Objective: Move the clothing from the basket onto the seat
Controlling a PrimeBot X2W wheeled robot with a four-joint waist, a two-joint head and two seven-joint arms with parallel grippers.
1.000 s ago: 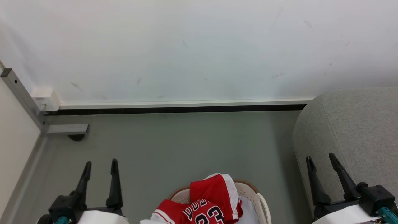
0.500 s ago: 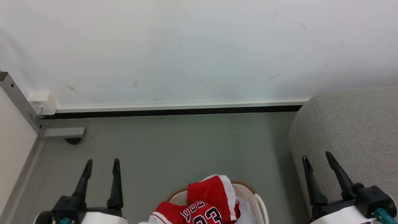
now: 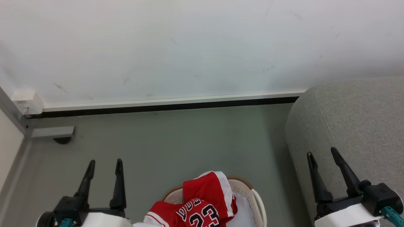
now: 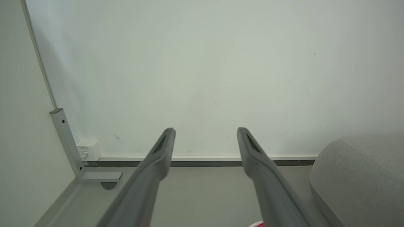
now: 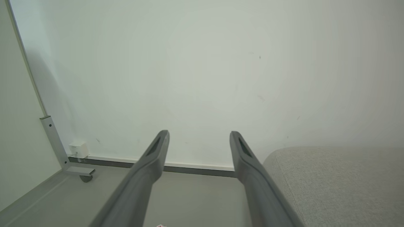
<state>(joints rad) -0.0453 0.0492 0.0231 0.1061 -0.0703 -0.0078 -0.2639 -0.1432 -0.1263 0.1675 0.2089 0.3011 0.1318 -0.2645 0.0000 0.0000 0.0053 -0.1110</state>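
Both end effectors gape empty: left end effector point(image 3: 105, 161), right end effector point(image 3: 322, 152). Clothing point(image 3: 202, 201) heaps in the basket point(image 3: 249, 192) between them, nearer their wrists; the seat point(image 3: 353, 119) sits beside the right one. A careless pinch could hook the light basket too and tip it over.

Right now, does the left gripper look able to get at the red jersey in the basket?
Probably yes. The left gripper is open and empty, and the jersey lies exposed at the top of the basket, to its right, with nothing seen between them.
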